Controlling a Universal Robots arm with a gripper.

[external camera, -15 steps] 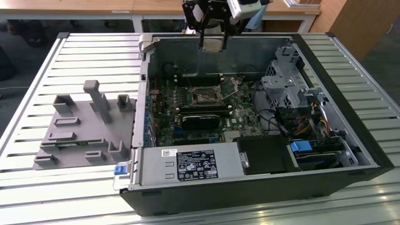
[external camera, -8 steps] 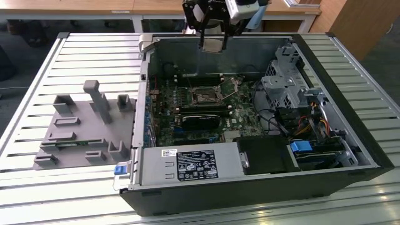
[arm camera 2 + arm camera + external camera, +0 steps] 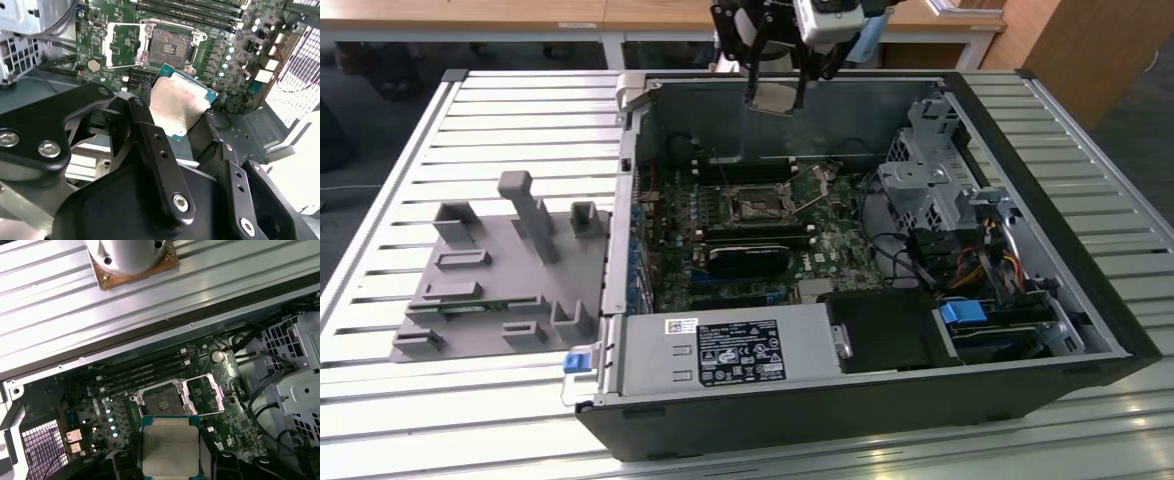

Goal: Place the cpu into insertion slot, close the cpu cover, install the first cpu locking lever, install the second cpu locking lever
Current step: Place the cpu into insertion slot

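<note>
My gripper (image 3: 775,100) hangs above the back wall of the open computer case, shut on the cpu (image 3: 774,96). In both wrist views the cpu (image 3: 177,102) (image 3: 170,445) is a square chip with a dull silver top and green edge, clamped by its sides between the two black fingers (image 3: 150,132). It is well above the board and apart from it. The insertion slot (image 3: 754,206) (image 3: 167,47) (image 3: 161,402) lies bare on the green board, its dark centre showing. The cpu cover (image 3: 122,45) (image 3: 202,395) is swung open beside the slot.
Long black memory slots (image 3: 145,372) run beside the socket. In the case I also see a black card (image 3: 747,258), a silver drive cage (image 3: 927,190) with cables and a labelled power supply (image 3: 720,350). A grey fixture tray (image 3: 494,270) sits on the slatted table (image 3: 454,420).
</note>
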